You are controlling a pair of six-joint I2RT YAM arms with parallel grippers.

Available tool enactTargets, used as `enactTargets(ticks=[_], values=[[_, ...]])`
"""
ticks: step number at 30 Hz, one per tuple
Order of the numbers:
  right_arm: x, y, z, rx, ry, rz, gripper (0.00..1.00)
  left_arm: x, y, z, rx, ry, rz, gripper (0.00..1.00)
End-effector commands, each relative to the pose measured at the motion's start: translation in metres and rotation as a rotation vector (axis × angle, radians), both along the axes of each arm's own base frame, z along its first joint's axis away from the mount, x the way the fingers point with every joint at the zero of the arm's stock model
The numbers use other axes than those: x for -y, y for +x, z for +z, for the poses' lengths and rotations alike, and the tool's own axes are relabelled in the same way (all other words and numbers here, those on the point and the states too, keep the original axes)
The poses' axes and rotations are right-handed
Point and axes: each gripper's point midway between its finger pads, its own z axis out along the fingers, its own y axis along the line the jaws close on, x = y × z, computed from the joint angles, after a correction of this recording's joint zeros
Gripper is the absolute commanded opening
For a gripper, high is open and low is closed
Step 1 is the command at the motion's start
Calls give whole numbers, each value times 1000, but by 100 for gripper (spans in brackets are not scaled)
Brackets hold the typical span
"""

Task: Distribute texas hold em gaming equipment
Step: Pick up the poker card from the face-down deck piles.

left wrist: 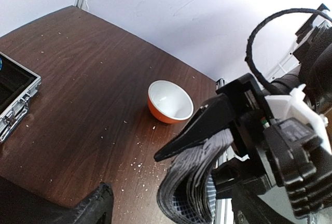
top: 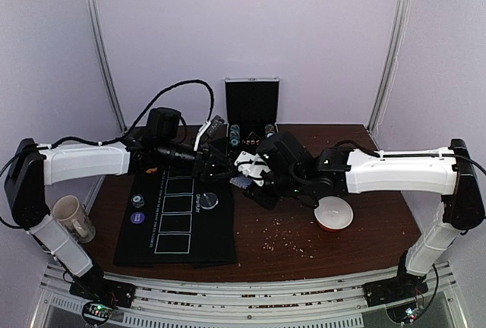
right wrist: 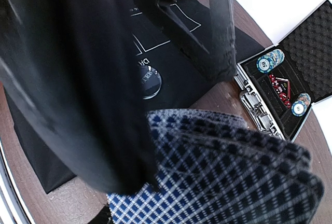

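My right gripper (top: 248,179) is shut on a bent deck of playing cards (top: 242,182) with blue-checked backs, held above the table just right of the black mat (top: 182,225). The deck fills the bottom of the right wrist view (right wrist: 223,172) and shows edge-on in the left wrist view (left wrist: 189,182). My left gripper (top: 215,167) is open right beside the deck; one of its fingers (left wrist: 98,203) is apart from the cards. A white-rimmed dealer button (top: 210,200) and two chips (top: 138,209) lie on the mat.
An open metal case (top: 252,108) with chip stacks (right wrist: 270,60) stands at the back. A white bowl with red outside (top: 334,212) sits under the right arm. A beige mug (top: 72,218) stands at the left edge. Crumbs dot the table.
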Motion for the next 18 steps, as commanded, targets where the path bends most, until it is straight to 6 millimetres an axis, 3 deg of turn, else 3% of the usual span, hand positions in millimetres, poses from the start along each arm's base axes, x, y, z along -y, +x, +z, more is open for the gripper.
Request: enactTargets(ticks=[1,8,12,18], values=[[-9,5,20,17,65,-3,48,11,5,-2,30,-10,9,79],[-9,5,18,17,60,-3,48,16,8,-21,15,62,11,72],[-7,5,17,20,58,-7,48,16,16,-18,30,77,50,53],[-2,5,13,21,42,-17,48,11,18,-15,54,97,74,40]])
